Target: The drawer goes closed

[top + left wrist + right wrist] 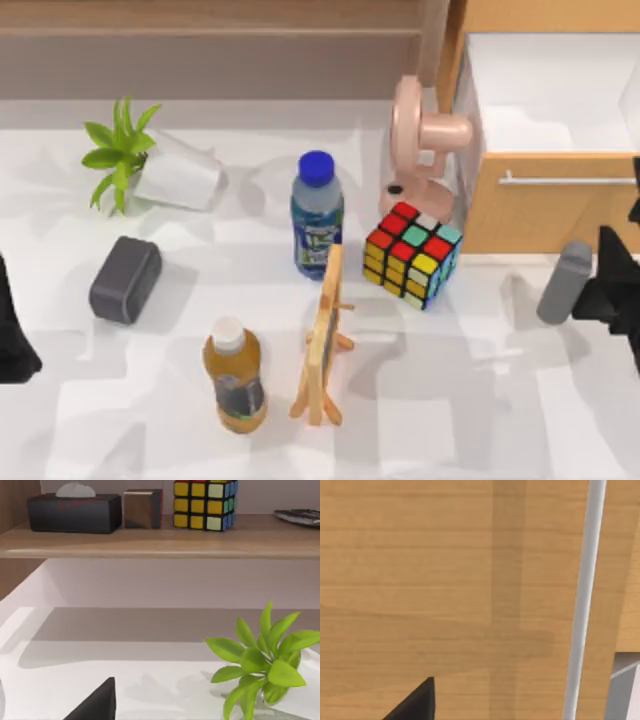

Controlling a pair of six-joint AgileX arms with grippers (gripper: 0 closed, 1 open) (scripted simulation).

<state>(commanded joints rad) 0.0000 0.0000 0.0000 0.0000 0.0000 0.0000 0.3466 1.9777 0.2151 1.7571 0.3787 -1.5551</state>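
Top view: a white table (420, 420) holds scattered objects. At the far right, the drawer (545, 205) stands pulled open, its white inside showing behind a light-brown front panel with a thin silver bar handle (565, 180). The right gripper (612, 290) is at the right edge, just in front of the drawer front; whether its fingers are spread or pressed together cannot be told. The left arm (12, 330) sits at the left edge. Between them are a pink fan (425, 140), a colour cube (412, 254), a blue-capped bottle (317, 215), an orange bottle (235, 378), a small wooden easel (325, 340), a potted plant (150, 165) and a dark grey block (125, 279).

Left wrist view: a wooden shelf ledge (160, 542) carries a black tissue box (75, 512) and a second cube (205, 505).

Right wrist view: the drawer front and handle appear close up.
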